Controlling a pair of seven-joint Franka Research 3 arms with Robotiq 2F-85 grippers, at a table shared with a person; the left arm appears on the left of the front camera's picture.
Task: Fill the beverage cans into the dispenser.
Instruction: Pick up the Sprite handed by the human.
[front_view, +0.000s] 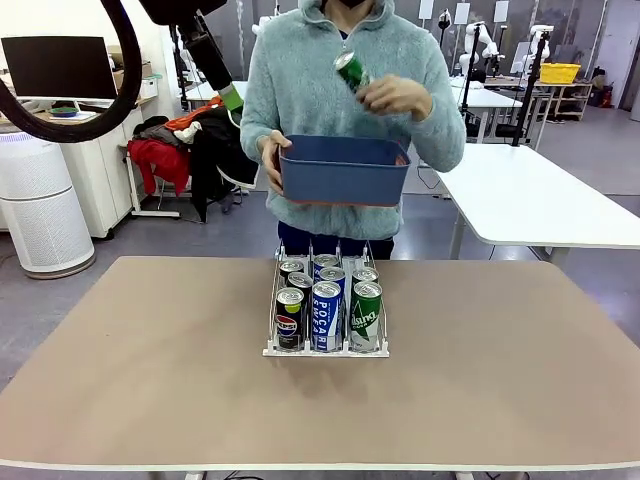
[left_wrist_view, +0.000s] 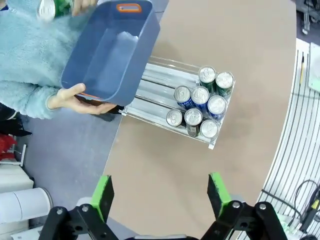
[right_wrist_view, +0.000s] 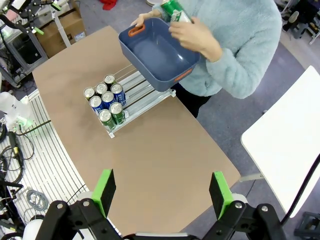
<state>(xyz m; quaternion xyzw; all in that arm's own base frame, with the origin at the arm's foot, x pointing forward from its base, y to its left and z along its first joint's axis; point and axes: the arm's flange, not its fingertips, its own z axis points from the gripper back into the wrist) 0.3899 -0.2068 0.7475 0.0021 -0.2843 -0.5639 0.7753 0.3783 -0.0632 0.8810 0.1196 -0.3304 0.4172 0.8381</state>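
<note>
The dispenser (front_view: 325, 353) stands mid-table and holds several beverage cans (front_view: 327, 312) upright at its front end: a black Pepsi can on the left, blue Pocari cans in the middle, a green one on the right. Its rear rails (left_wrist_view: 160, 82) are bare. The person behind the table lifts a green can (front_view: 351, 70) in one hand above a dark blue bin (front_view: 343, 170) held in the other. My left gripper (left_wrist_view: 160, 195) hangs open high above the table, nothing between its fingers. High over the near side, my right gripper (right_wrist_view: 162, 186) is open too, far from the dispenser (right_wrist_view: 142, 90).
The tan table (front_view: 150, 380) has wide bare room around the rack. The bin (left_wrist_view: 107, 50) hovers over the dispenser's far end and looks empty inside. A white table (front_view: 540, 200) stands behind on the right; an air purifier (front_view: 45, 210) at far left.
</note>
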